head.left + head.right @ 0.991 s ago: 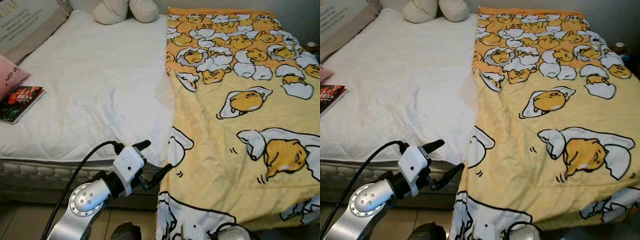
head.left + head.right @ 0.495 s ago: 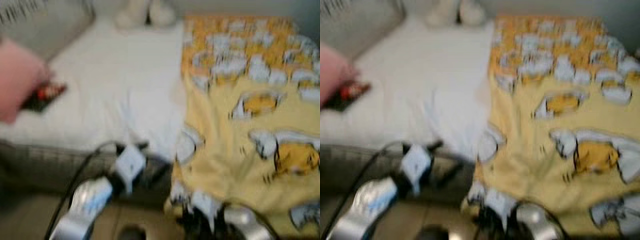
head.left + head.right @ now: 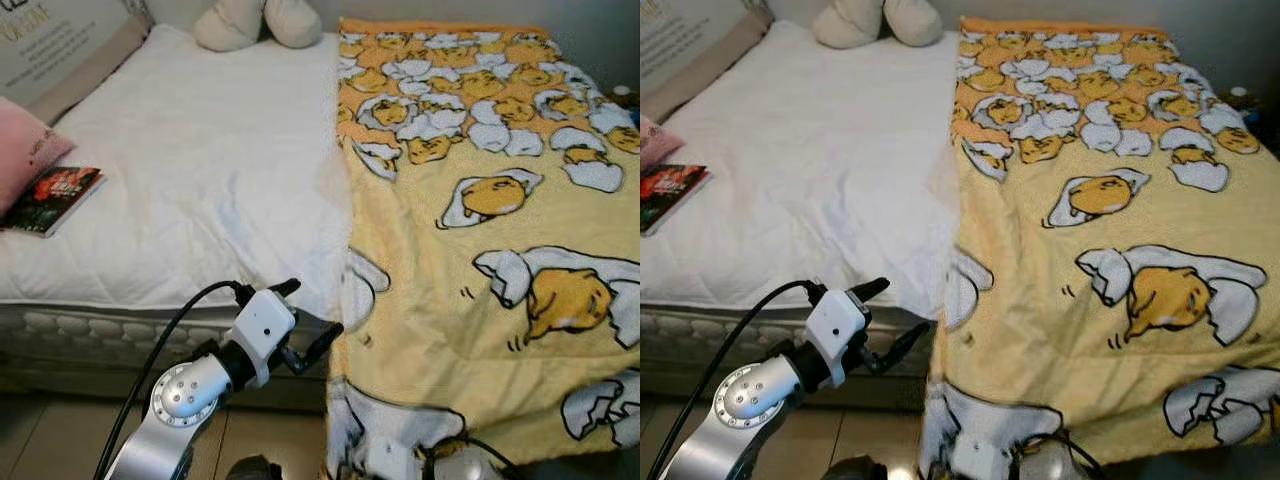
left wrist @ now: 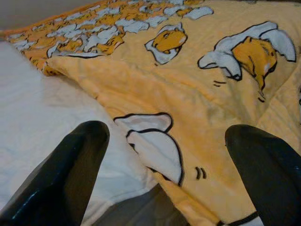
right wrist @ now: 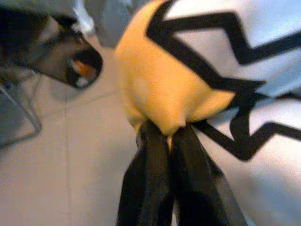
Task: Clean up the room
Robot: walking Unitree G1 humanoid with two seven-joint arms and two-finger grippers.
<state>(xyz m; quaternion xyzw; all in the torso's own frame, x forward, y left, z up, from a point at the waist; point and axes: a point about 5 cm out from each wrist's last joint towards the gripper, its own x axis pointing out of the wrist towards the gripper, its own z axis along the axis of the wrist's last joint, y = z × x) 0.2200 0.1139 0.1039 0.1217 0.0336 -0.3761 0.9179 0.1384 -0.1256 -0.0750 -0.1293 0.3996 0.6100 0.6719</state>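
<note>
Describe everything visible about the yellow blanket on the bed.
The yellow blanket is soft fleece printed with cartoon eggs, small ones on an orange band at the far end, larger ones nearer. It lies spread over the right half of the bed, its near end hanging over the mattress edge. The right gripper pinches its bottom hem, jaws shut. The left gripper hovers open beside its left edge.

Blanket (image 3: 470,300) corner got lowered a bit toward the floor; camera's steady again.
</note>
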